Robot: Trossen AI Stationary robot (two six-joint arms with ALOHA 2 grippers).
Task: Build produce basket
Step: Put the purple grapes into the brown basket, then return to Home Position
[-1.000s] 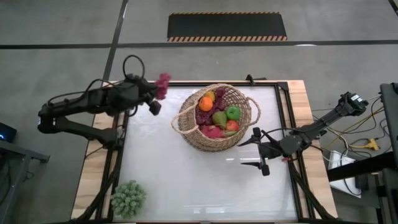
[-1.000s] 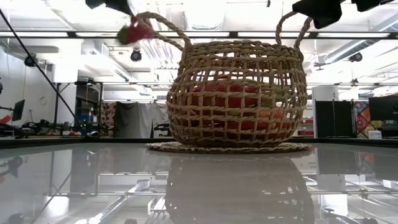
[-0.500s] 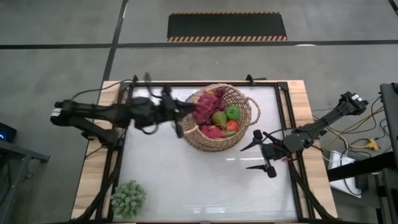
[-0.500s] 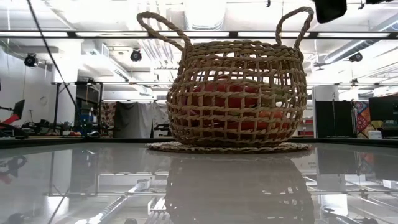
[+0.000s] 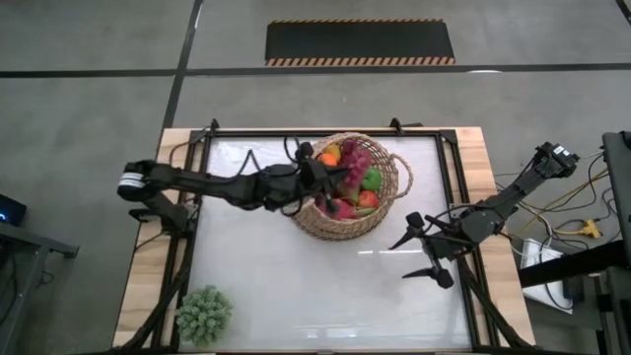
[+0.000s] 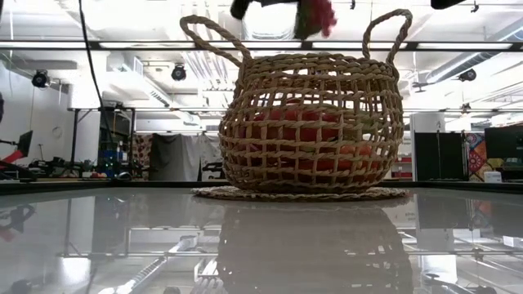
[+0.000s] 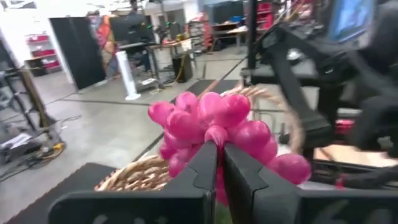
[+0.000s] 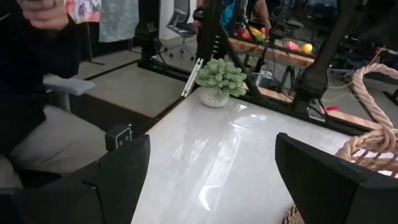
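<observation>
The tan wicker basket (image 5: 347, 187) stands on the table toward the far middle, and in the low view (image 6: 310, 122) its flat base rests on the tabletop. It holds toy produce: an orange (image 5: 327, 158), a green apple (image 5: 371, 178), a pear (image 5: 347, 187) and red pieces (image 5: 367, 199). My left gripper (image 5: 335, 174) reaches in from the table's left and is shut on a purple grape bunch (image 5: 354, 157) above the basket's opening. The bunch also shows in the low view (image 6: 315, 15) and the left wrist view (image 7: 211, 124). My right gripper (image 5: 422, 254) is open and empty, right of the basket toward the near side. My left gripper pinches a grape on the side of the bunch that faces it (image 7: 216, 134) between its two fingertips (image 7: 205, 163). The fingers come roughly level from the table's left. The bunch sticks out beyond the fingertips, lifted clear above the basket rim (image 7: 140, 175).
A small green potted plant stands at the table's near left corner (image 5: 204, 314) and also shows in the right wrist view (image 8: 221, 78). A seated person in dark clothing (image 8: 37, 74) is beyond the table edge. Bare tabletop lies near of the basket.
My left gripper has swung from the table's far left toward the right, carrying the grape bunch from outside the basket to above its opening. It has stayed shut on the bunch. My right gripper has drifted slightly toward the near right.
</observation>
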